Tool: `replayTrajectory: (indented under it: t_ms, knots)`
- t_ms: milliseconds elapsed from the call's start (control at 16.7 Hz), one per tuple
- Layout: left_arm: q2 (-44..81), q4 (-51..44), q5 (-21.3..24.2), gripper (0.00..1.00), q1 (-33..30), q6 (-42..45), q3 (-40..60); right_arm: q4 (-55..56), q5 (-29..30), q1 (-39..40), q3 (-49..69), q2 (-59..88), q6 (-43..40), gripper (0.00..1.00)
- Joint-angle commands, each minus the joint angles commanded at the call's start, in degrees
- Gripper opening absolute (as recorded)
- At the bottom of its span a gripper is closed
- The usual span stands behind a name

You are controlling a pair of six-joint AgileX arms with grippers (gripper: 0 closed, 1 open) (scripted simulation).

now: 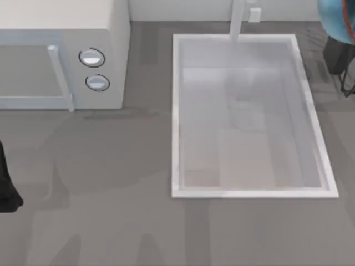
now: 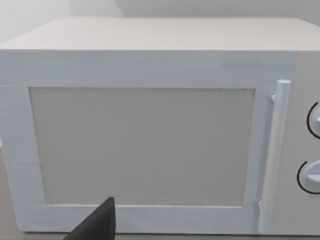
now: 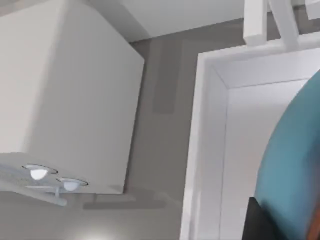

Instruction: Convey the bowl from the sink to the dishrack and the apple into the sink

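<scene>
The blue bowl (image 1: 339, 19) hangs at the top right corner of the top view, above the counter to the right of the sink (image 1: 176, 111), whose basin holds nothing. My right gripper (image 1: 337, 54) is the dark block just under the bowl and is shut on it. In the right wrist view the bowl's blue wall (image 3: 295, 160) rises beside a dark finger (image 3: 260, 222). Thin dark wires of the dishrack (image 1: 348, 83) show at the right edge. The apple is out of view. My left arm (image 1: 5, 185) is parked at the left edge.
A white microwave (image 1: 61, 33) with two round knobs stands at the back left; the left wrist view faces its door (image 2: 142, 145) and handle (image 2: 277, 150). The white faucet post (image 1: 238, 19) rises behind the sink. Grey counter lies in front.
</scene>
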Motion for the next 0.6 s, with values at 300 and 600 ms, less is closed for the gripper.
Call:
replayTrajectory:
  t_ms: [300, 600]
  knots:
    - [0.0, 0.0, 0.0, 1.00, 0.0, 0.0, 0.0, 26.0, -7.4, -23.6, -8.6, -5.5, -15.7, 0.00]
    - [0.0, 0.0, 0.0, 1.00, 0.0, 0.0, 0.0, 39.9, -10.8, -37.5, -12.7, -7.8, -25.3, 0.00]
